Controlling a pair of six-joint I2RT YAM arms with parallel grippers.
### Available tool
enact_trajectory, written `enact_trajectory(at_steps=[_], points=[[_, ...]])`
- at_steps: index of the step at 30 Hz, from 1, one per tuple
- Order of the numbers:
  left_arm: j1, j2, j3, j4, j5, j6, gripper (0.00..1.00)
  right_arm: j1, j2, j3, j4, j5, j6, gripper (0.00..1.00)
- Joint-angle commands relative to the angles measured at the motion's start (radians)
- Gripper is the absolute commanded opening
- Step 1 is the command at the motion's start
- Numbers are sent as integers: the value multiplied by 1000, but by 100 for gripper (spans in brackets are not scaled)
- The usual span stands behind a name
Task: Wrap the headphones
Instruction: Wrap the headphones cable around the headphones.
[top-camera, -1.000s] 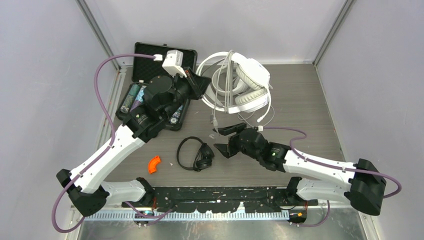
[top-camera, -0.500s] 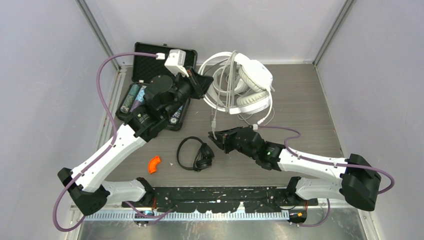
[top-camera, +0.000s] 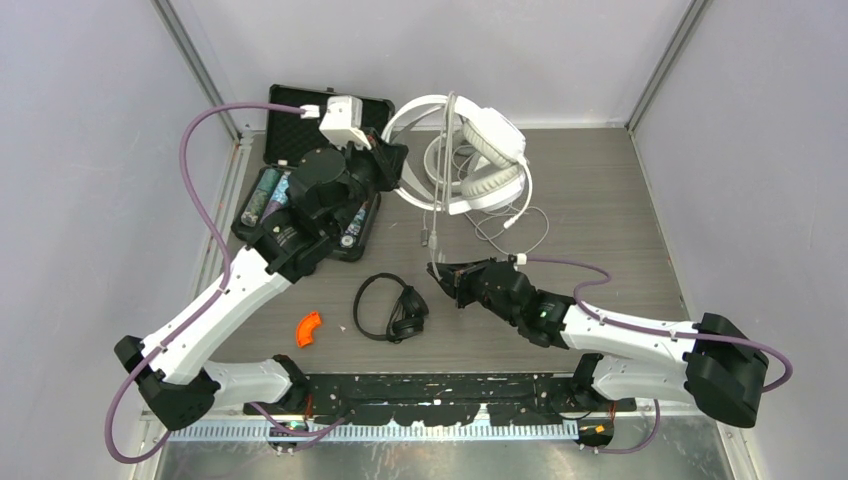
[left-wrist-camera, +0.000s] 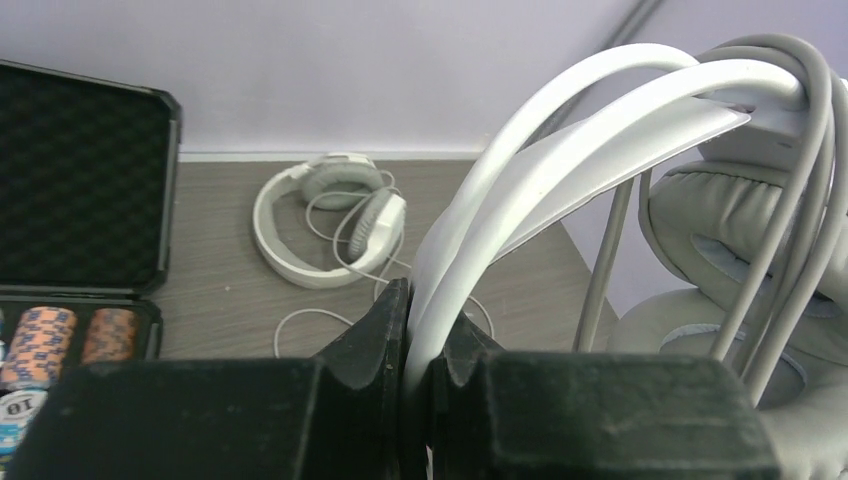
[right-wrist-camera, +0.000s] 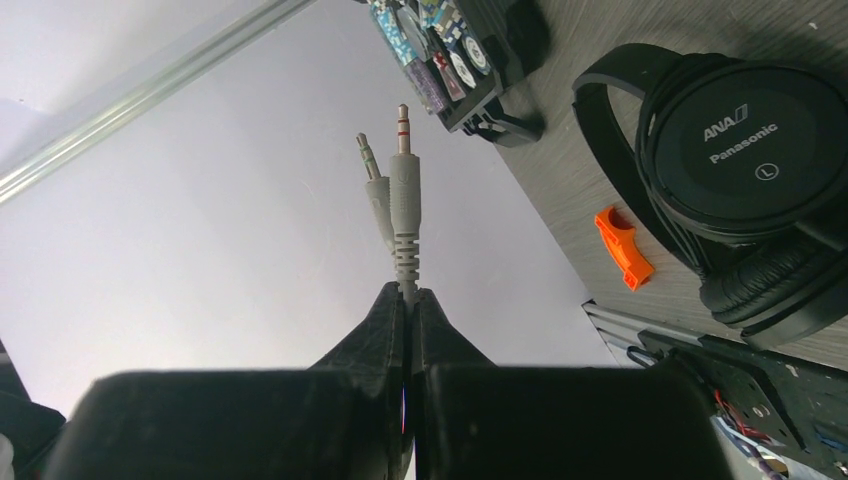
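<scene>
Pinching the white headset (left-wrist-camera: 560, 130) by its headband, the left claw (left-wrist-camera: 418, 300) grips tight while the right claw (right-wrist-camera: 408, 296) clamps the pale cord plugs (right-wrist-camera: 404, 212).

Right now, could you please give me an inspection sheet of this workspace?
Surface: grey wood-grain table.
Job's things: lifted white headset hangs by its headband; second white headset and black headphones lie on the table.
Clutter: open black case of poker chips; orange piece.
Grippers: left gripper shut on the headband; right gripper shut on the pale cord just behind its plugs.
Cables: more pale cord loose on table; purple arm cables.
Surroundings: plain walls, metal posts.
</scene>
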Motion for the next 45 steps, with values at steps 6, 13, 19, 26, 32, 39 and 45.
enact_trajectory(at_steps=[6,13,19,26,32,39,45], points=[[5,-24,133,91,-231,-14,0,-1,-18,-17,40,52,8,0],[7,-28,172,-12,-171,-123,0,-7,-36,-37,14,112,-12,0],[6,-53,209,-201,24,-183,0,-102,-114,-41,-39,164,-233,0],[7,-72,241,-440,278,-128,0,-169,-260,16,-122,238,-619,0],[11,-28,278,-600,551,-14,0,-174,-361,-69,24,245,-767,0],[22,32,306,-691,724,110,0,-174,-506,-172,145,201,-921,0],[46,135,314,-724,943,219,0,-174,-612,-189,72,223,-963,0]])
